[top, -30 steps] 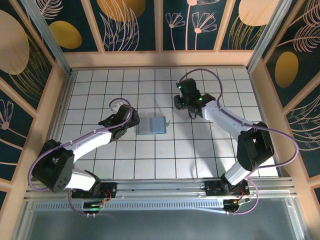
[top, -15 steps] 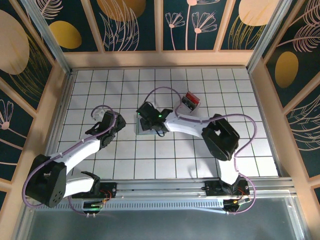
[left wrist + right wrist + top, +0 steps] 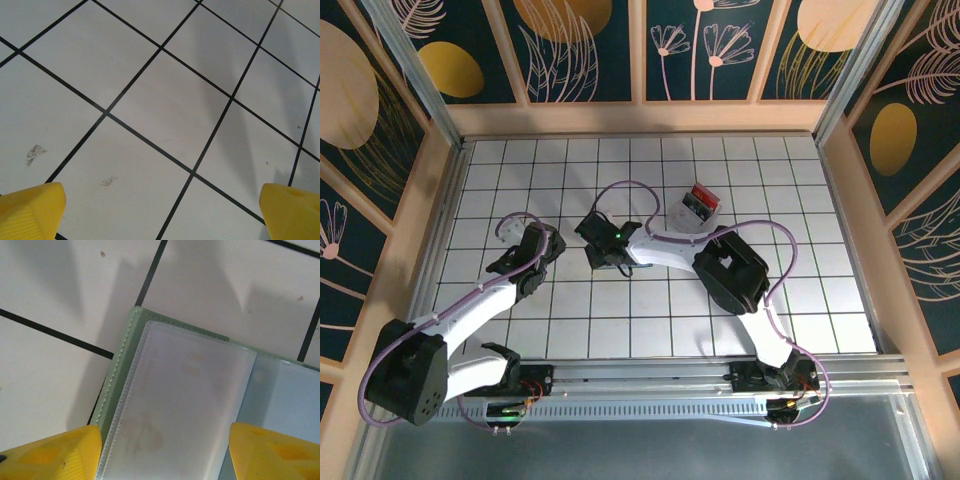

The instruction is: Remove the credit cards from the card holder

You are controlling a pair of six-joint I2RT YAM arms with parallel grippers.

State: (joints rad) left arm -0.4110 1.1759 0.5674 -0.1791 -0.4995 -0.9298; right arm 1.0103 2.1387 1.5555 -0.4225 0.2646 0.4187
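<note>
Since right hand (image 3: 165,452) swung left, now over card holder (image 3: 175,390), spread wide.

The right gripper (image 3: 598,240) has left the clear box (image 3: 698,203) and swung toward the middle of the table (image 3: 800,200). It now hangs over the card holder (image 3: 180,405) with its jaws spread wider. The left gripper (image 3: 517,245) has drawn back from the card holder toward the left edge.

I see a white tiled table (image 3: 520,160) with black grid lines. A clear plastic box (image 3: 698,204) with red and black contents sits right of centre, upper half. The card holder (image 3: 180,410) lies flat, open, lower middle of the right wrist frame.
</note>
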